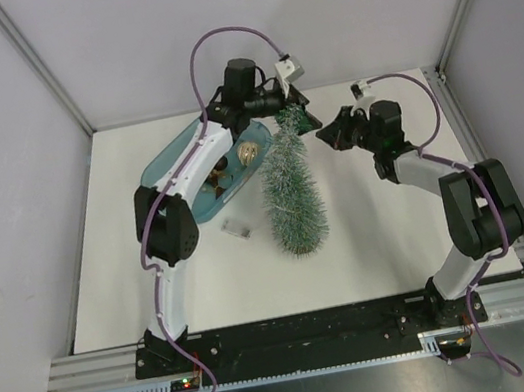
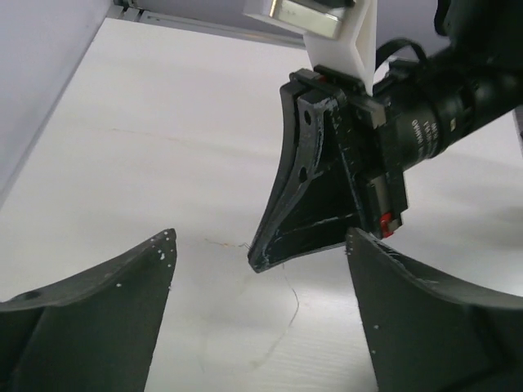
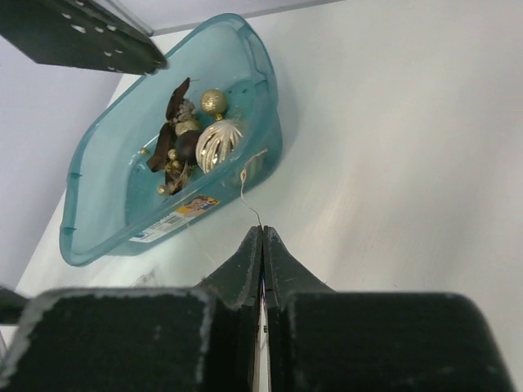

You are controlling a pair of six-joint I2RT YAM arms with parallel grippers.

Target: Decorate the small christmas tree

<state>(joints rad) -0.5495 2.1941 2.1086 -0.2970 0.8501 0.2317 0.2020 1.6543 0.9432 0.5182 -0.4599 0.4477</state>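
Note:
The small christmas tree (image 1: 291, 189), frosted green and cone-shaped, is on the white table (image 1: 401, 232) with its tip pointing toward the back, close to my left gripper (image 1: 296, 112). It is out of both wrist views. My left gripper's fingers (image 2: 122, 310) stand wide apart with nothing between them. My right gripper (image 1: 331, 132) is just right of the tree tip, and its jaws (image 3: 262, 229) are shut on a thin thread (image 3: 244, 181). In the left wrist view the right gripper (image 2: 319, 188) points down between my left fingers, and the thread (image 2: 292, 304) dangles from its tip.
A teal tub (image 1: 163, 165) lies at the back left under the left arm, holding a gold ribbed bauble (image 3: 217, 144), smaller gold and dark baubles and a brown star-shaped ornament (image 3: 172, 114). A small clear object (image 1: 237, 228) lies left of the tree's base. Grey walls enclose the table.

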